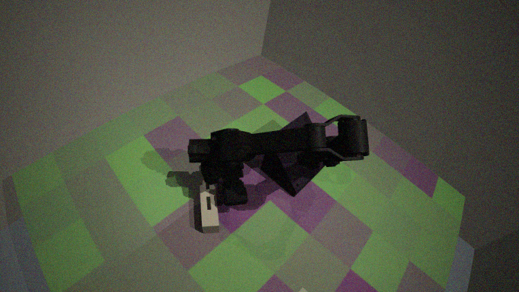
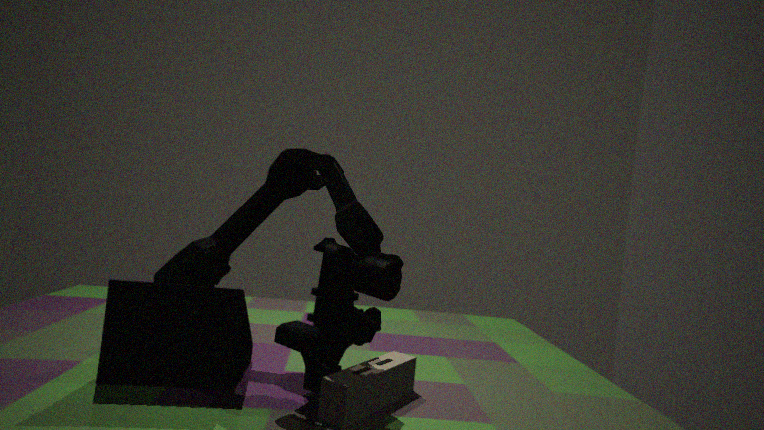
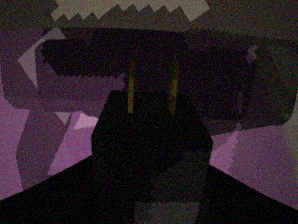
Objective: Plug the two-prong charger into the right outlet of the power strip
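Observation:
The power strip (image 1: 210, 217) (image 2: 368, 397) is a pale block on the checkered surface. One dark slotted outlet (image 1: 208, 203) (image 2: 383, 362) shows on its lit top; the top nearer the gripper is shadowed and partly covered. My gripper (image 1: 208, 185) (image 3: 145, 165) points down at that end of the strip and is shut on the charger. The charger (image 3: 150, 125) is a black block in the wrist view, with two yellow prongs pointing away from the gripper. The prong tips fade into dark shadow. I cannot tell whether they touch or enter an outlet. The exterior view shows the fingers beside the strip's near end.
The dark robot base (image 1: 294, 174) (image 2: 171, 341) stands left of the gripper in the exterior view, and the arm arches over from it. The arm's shadow falls across the checkered surface and the strip's covered end. Grey walls stand behind. The scene is dim and grainy.

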`<state>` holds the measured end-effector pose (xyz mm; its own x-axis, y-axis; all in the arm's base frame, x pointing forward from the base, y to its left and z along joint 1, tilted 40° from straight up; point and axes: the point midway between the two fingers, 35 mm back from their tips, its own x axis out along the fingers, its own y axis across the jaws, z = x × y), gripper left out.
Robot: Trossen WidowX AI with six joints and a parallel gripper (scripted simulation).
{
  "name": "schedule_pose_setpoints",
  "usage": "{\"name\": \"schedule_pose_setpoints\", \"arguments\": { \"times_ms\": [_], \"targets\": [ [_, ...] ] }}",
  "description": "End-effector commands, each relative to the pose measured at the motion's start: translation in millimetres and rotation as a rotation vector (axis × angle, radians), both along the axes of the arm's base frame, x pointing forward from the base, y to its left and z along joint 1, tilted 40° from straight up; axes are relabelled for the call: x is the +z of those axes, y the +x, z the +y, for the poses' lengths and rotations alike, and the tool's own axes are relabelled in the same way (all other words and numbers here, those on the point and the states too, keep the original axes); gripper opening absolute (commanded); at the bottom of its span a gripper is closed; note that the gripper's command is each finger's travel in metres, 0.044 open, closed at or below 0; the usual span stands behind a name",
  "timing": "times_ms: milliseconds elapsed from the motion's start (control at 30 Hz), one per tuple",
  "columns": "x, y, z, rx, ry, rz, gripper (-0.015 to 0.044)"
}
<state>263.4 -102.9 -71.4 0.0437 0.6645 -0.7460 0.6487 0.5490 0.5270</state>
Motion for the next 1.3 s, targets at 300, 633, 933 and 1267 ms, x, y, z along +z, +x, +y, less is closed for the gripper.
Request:
{"name": "schedule_pose_setpoints", "arguments": {
  "times_ms": [300,633,933,1267],
  "targets": [
    [-2.2,1.7,-1.2,-0.003,0.003,0.008,0.0],
    [-3.9,4.0,-2.9,-0.003,0.003,0.008,0.0],
    [-5.0,5.4,-3.9,-0.003,0.003,0.007,0.0],
    [-5.2,6.2,-4.5,-0.003,0.003,0.007,0.0]
  ]
}}
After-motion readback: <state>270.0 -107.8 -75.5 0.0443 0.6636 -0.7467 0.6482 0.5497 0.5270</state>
